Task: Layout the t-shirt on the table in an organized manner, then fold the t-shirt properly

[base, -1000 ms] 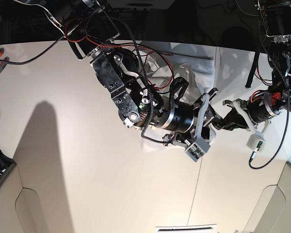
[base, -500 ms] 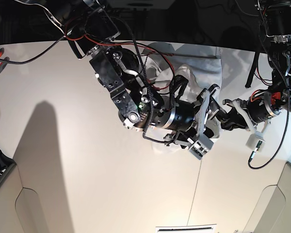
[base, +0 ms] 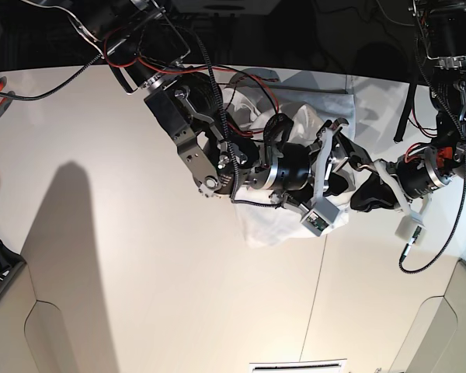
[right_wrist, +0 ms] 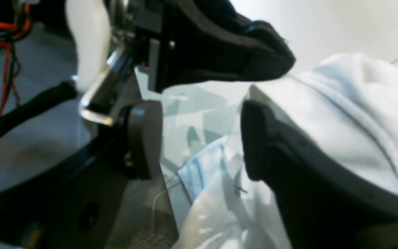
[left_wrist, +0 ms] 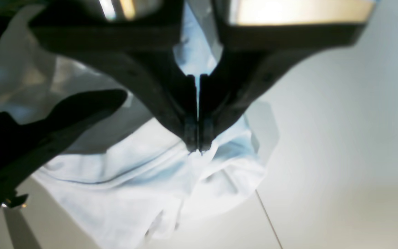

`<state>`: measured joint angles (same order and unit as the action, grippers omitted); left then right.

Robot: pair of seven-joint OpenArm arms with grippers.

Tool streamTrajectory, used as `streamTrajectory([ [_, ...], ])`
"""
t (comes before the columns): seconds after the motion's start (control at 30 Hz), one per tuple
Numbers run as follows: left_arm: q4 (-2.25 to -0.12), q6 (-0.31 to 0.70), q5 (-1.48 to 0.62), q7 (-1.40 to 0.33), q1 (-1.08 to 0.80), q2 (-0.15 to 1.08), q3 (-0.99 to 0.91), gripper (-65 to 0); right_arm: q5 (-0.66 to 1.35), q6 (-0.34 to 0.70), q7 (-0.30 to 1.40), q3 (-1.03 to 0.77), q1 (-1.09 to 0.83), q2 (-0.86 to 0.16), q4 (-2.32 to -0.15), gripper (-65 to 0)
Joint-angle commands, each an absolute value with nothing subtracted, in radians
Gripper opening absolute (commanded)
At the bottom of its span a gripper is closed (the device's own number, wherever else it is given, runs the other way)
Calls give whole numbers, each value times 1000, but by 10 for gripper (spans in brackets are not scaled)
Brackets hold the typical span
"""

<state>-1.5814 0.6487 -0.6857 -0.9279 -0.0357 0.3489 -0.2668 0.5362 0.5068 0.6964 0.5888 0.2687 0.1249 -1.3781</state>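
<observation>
The t-shirt (base: 283, 225) is lying in a crumpled heap on the table (base: 140, 256), near the far middle of it, and both arms are reaching over it. The left gripper (left_wrist: 197, 147) is pinching a small bit of white cloth between its two black fingers, which are pressed almost together. The shirt is hanging and bunching just below those tips. The right gripper (right_wrist: 264, 86) is standing partly open, with a gap between its two dark fingers. A thick fold of the shirt is sitting beyond that gap. A thin dark seam (base: 317, 287) is running across the table under the cloth.
</observation>
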Motion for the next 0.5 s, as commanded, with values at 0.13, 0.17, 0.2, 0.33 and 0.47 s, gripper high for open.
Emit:
streamTrajectory([
  [0.13, -1595, 641, -588, -888, -20, 362, -270, -639, 591, 554, 663, 588, 290, 152, -1501, -290],
  [0.17, -1595, 640, -561, -875, -19, 365, -270, -639, 579, 554, 671, 588, 290, 152, -1524, -290],
  [0.2, -1595, 638, -542, -862, -17, 368, -270, -639, 575, 554, 685, 588, 290, 152, -1545, -290],
  [0.33, -1595, 609, -515, -853, -14, 391, -270, -639, 575, 554, 716, 588, 290, 152, -1601, -290],
  [0.47, -1595, 602, -514, -839, -14, 420, -287, -639, 530, 546, 716, 579, 290, 152, -1615, -291],
])
